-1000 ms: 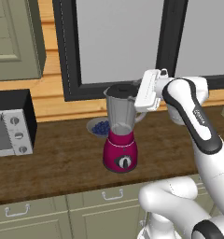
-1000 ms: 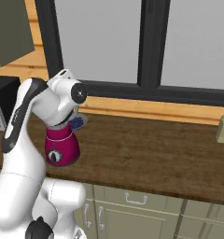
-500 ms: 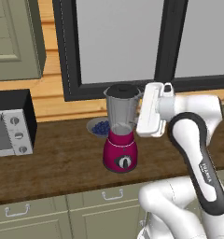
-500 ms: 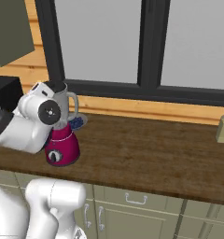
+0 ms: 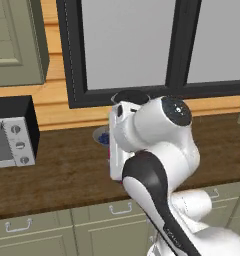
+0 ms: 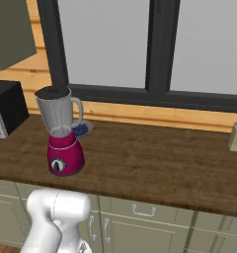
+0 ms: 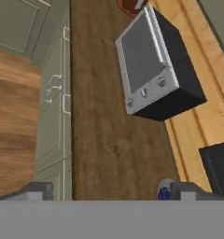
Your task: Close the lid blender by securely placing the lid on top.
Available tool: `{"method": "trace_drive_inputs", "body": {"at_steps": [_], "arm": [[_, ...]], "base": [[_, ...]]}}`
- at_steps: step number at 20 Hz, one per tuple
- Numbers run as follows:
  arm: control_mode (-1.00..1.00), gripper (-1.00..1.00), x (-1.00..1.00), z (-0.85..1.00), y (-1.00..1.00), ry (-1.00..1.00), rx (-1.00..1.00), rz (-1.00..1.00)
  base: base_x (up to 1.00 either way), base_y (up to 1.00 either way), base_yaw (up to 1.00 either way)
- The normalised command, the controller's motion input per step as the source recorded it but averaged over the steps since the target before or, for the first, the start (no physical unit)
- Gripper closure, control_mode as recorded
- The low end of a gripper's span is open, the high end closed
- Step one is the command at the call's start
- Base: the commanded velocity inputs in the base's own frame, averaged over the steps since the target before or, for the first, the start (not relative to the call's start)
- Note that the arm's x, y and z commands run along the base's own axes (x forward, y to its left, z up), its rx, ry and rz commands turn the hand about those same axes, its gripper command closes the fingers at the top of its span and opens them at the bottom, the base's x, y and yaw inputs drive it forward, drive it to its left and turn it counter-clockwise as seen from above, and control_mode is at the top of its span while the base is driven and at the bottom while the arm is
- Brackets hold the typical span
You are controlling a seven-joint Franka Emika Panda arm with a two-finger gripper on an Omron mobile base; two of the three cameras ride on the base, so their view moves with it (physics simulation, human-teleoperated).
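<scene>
- The white arm [image 5: 157, 135] has swung round within the last second. It was reaching in beside the jar, and in the left base view it now bulks across the front of the blender, hiding most of it.
- The cameras have not moved: window, wall and counter sit in the same place in both base views, so the change is the arm's alone.
- In the right base view the arm's upper part has dropped away from the tall clear grey-tinted blender on its magenta base [image 6: 61, 133], which now stands in plain sight.
- The blender stands on the brown wooden counter [image 6: 155, 163] toward its left end, about midway between front and back edges.
- The small flat black round lid [image 6: 53, 91] lies across the jar's rim, level as far as can be told. Its centre knob is too small to make out, and so is whether it is pressed fully home.
- The claw [image 7: 111, 192] is released: its two dark fingers [image 7: 37, 190] stand wide apart with nothing between them.
- It faces along the counter toward the silver-and-black toaster oven [image 7: 153, 65] at the left end, away from the jar.
- The small bowl of blueberries [image 6: 81, 129] sits just behind the blender, toward the counter's back edge.
- Judgement: with the lid on the jar and the claw empty and turned aside, the placing looks done. Only the firmness of the seating stays uncertain.
</scene>
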Motion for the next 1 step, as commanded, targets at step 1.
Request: {"method": "trace_drive_inputs", "body": {"at_steps": [1], "arm": [[-1.0, -1.0, -0.28, -0.11, 0.53, 0.18, -0.37, 0.0]], "base": [[0.0, 0.0, 0.0]]}}
